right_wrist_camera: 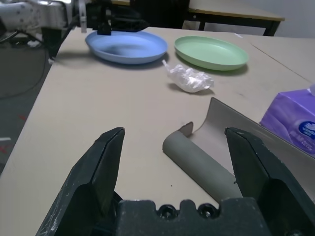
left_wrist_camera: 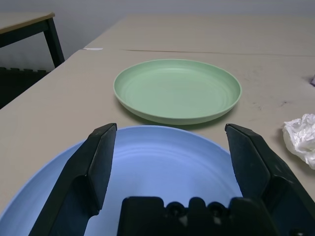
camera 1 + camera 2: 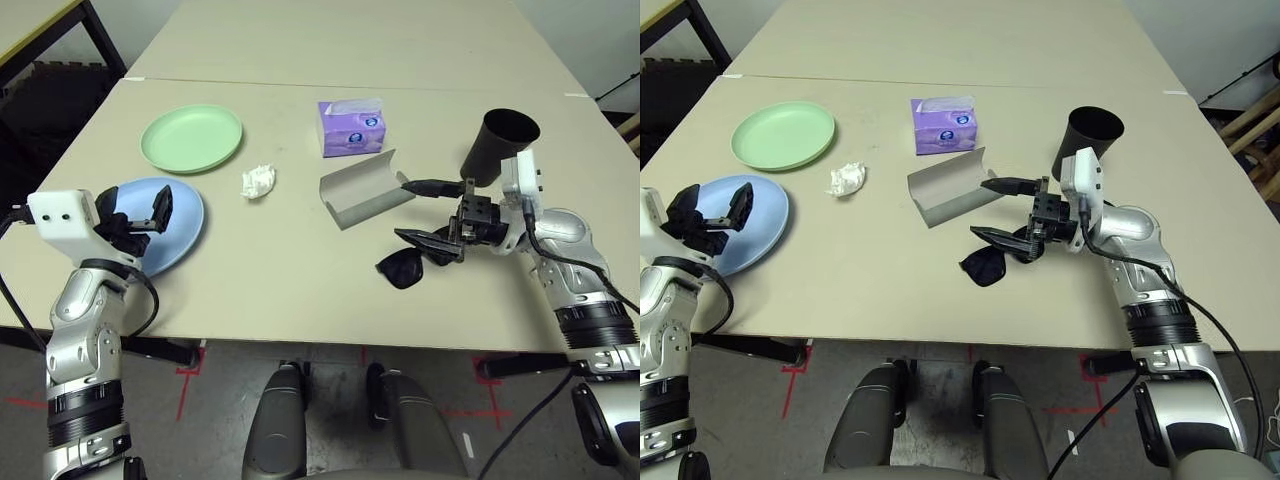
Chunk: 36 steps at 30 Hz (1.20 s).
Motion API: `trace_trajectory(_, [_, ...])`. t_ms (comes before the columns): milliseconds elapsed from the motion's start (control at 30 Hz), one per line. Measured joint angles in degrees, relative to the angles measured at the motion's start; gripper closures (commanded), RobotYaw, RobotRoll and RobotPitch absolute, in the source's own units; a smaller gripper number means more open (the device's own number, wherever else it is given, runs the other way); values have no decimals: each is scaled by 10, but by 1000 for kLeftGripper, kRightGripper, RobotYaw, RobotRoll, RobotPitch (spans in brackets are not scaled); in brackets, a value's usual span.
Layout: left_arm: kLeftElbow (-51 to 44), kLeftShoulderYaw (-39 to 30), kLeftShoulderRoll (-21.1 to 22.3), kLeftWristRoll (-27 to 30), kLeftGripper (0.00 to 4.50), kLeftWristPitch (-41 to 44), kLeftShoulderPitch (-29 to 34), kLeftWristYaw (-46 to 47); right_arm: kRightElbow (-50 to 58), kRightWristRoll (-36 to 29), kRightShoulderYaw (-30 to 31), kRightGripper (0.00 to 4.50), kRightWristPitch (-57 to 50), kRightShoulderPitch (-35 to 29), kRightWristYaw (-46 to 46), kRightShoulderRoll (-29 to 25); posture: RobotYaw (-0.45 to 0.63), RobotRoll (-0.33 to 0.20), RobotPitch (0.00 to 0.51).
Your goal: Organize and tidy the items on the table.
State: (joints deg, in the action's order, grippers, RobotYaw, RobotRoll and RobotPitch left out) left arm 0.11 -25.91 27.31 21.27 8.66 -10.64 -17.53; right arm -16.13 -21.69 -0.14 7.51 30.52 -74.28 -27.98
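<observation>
My left arm is bent at the elbow, its forearm rising from the tabletop's [image 3: 300,290] near left edge. My left gripper [image 3: 140,213] hovers over the blue plate [image 3: 180,235] with its fingers spread wide, pointing toward the green plate [image 3: 192,137] at 12 o'clock. My right arm reaches in from the right, forearm angled across the tabletop. My right gripper [image 3: 428,215] has its fingers apart, one near the open case [image 3: 362,190], the other just above the sunglasses [image 3: 405,268]. The tissue [image 3: 258,181] lies at 9 o'clock of the case, the tissue box [image 3: 351,128] at its 12, the cup [image 3: 497,146] at its 3.
</observation>
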Motion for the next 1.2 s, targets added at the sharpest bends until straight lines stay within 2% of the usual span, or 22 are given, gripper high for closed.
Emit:
trace_trajectory(300, [0, 0, 21, 5, 19, 3, -2, -13, -16, 0, 0, 0, 9, 0, -8, 0, 210, 0, 208])
trace_trajectory(600, [20, -11, 104, 46, 19, 57, -9, -101, -18, -1, 1, 0, 8, 0, -9, 0, 209, 0, 209])
trace_trajectory(733, [51, -16, 158, 57, 19, 111, -2, -136, -18, -1, 1, 0, 8, 0, -9, 1, 208, 0, 210])
trace_trajectory(900, [117, -39, 214, 56, 19, 187, -23, -123, -17, -1, 1, 0, 8, -3, -9, 2, 207, 0, 209])
trace_trajectory(1200, [212, -41, 247, 42, 19, 249, -82, -114, -14, -1, 1, 0, 8, -5, -9, 4, 198, 0, 210])
